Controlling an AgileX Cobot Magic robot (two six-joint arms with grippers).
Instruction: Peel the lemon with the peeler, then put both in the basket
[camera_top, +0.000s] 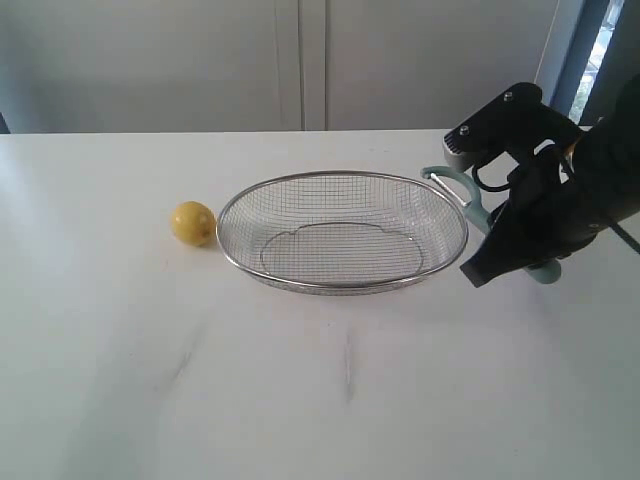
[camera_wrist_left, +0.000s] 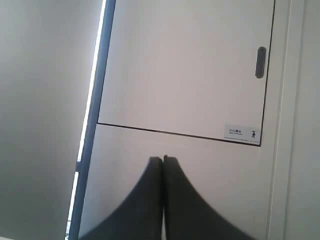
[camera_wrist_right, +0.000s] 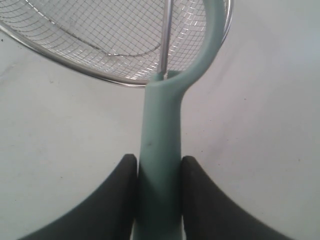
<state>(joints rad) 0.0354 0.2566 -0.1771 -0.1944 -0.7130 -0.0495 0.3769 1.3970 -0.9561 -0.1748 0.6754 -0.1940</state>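
Observation:
The yellow lemon (camera_top: 193, 223) rests on the white table just left of the silver wire basket (camera_top: 343, 287), apart from both grippers. My right gripper (camera_top: 500, 262) is shut on the pale teal handle of the peeler (camera_top: 478, 207) at the basket's right end. In the right wrist view both black fingers (camera_wrist_right: 120, 200) press the peeler (camera_wrist_right: 159, 150) handle, and its looped head with the metal blade reaches over the basket (camera_wrist_right: 100, 75) rim. My left gripper (camera_wrist_left: 163, 159) is shut with nothing in it, facing a wall panel; it does not show in the exterior view.
The white table (camera_top: 300, 400) stretches wide in front of the basket. A pale wall with vertical seams (camera_top: 300, 60) stands behind the table. A window edge (camera_top: 590, 50) shows at the back right.

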